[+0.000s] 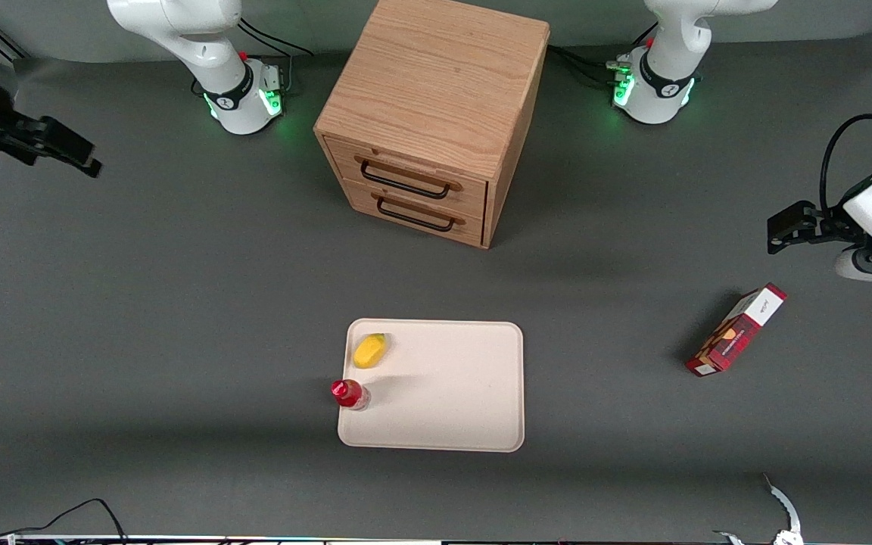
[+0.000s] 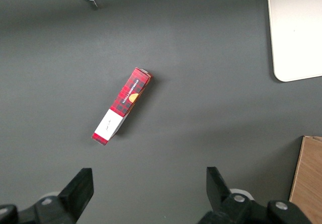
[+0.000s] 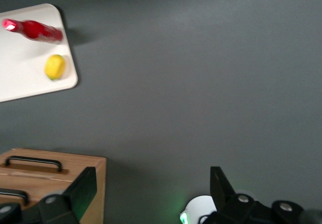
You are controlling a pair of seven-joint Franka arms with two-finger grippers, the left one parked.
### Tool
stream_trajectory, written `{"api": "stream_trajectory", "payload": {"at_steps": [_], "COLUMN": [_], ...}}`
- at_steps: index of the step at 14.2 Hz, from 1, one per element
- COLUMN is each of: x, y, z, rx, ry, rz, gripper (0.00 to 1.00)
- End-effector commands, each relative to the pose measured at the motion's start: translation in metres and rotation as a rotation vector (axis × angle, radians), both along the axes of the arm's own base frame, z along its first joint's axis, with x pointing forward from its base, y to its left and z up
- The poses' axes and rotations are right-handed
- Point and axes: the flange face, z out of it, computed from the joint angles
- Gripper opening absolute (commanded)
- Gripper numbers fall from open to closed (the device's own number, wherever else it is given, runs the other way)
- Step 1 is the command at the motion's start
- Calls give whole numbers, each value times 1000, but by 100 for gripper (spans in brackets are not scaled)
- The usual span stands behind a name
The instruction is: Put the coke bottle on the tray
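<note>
The coke bottle, small and red with a red cap, stands upright on the cream tray, just inside the rim at the tray's edge toward the working arm's end. The right wrist view also shows the bottle on the tray. My right gripper hangs high over the working arm's end of the table, far from the tray and farther from the front camera. In the right wrist view the gripper is open and empty, with bare table between its fingers.
A yellow lemon-like fruit lies on the tray near the bottle. A wooden drawer cabinet stands mid-table, farther from the front camera than the tray. A red-and-white box lies toward the parked arm's end.
</note>
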Motion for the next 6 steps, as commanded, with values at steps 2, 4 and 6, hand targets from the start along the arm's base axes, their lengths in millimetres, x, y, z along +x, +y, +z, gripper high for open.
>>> {"api": "stream_trajectory", "payload": {"at_steps": [2, 4, 6], "x": [-39, -32, -26], "y": [-8, -3, 0], "z": [-60, -53, -50], "rx": [31, 29, 28], "ry": [-6, -16, -14], "rz": [26, 25, 27], "gripper": [100, 100, 100]}}
